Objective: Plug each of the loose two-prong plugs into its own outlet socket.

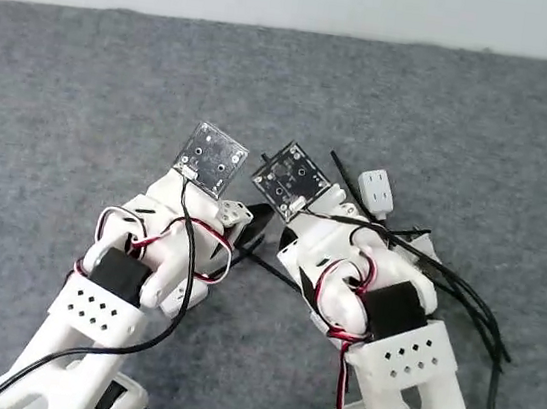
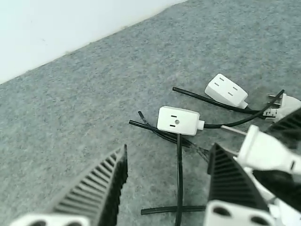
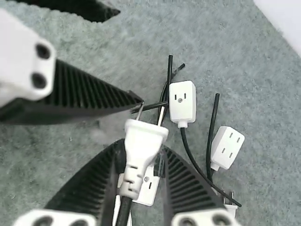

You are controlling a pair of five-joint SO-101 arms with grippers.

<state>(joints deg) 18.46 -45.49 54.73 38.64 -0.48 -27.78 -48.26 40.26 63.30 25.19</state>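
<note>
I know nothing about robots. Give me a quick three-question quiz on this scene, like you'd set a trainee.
1. True or false: the left tool is shut.
2. What does the right tool hold? A) a white plug B) a spoon C) nothing
3. Fill in: the plug has ____ metal prongs.
Key: 1 false; 2 A; 3 two.

mat (image 1: 63, 116): grey felt-like cloth, matt, rough | plug (image 3: 138, 146): smooth wht plastic, metal prongs (image 3: 139, 112) | right gripper fingers (image 3: 89, 193): ribbed blk plastic
</note>
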